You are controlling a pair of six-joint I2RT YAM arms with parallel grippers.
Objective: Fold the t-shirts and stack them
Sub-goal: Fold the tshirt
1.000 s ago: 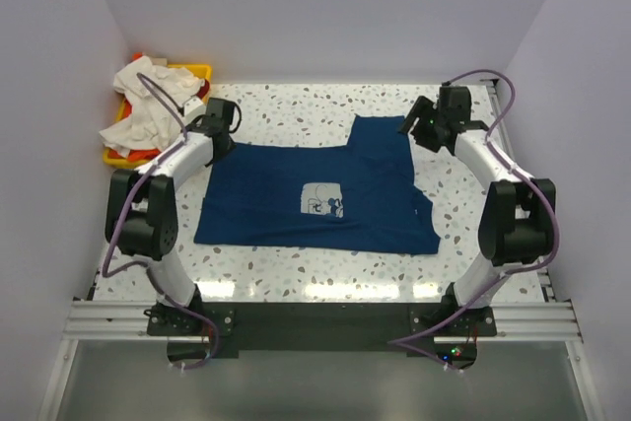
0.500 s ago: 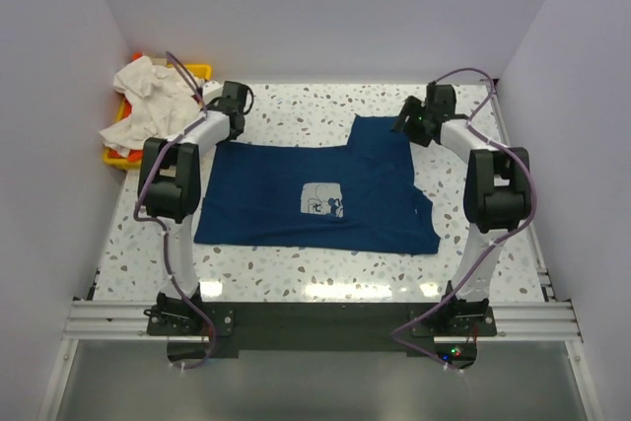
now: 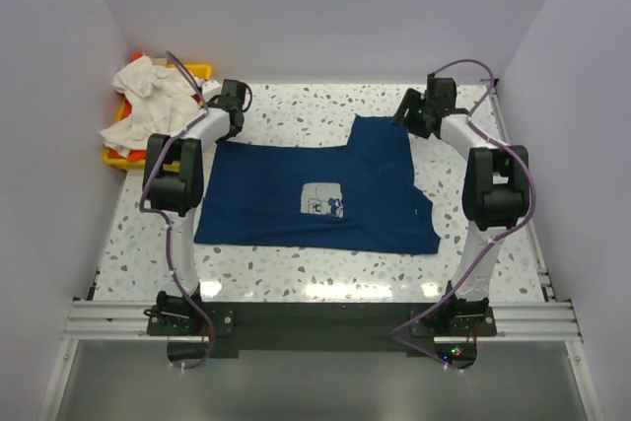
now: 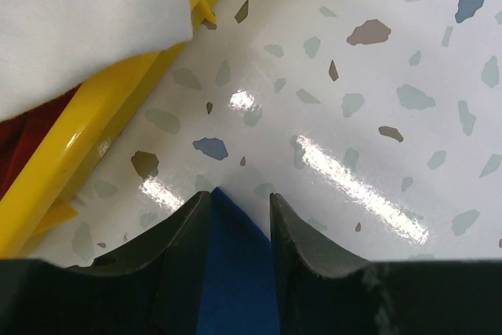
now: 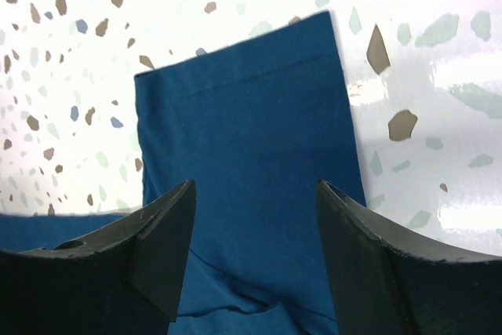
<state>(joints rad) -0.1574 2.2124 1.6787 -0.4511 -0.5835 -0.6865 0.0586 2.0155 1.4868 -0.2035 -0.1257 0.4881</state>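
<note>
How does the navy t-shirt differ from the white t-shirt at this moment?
The navy t-shirt lies spread flat on the table; the white t-shirt is bunched in a heap over the yellow tray. The navy t-shirt shows a pale square print; the white t-shirt shows none in view. Both are soft fabric, and neither looks folded yet.

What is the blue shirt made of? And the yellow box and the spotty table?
The navy t-shirt looks like soft matte knit fabric, maybe cotton: it lies limp, with creases and a stitched hem. The yellow tray seems to be glossy moulded plastic, with smooth shiny edges. The table looks like polished terrazzo or printed laminate: white with coloured chips and bright reflections.
</note>
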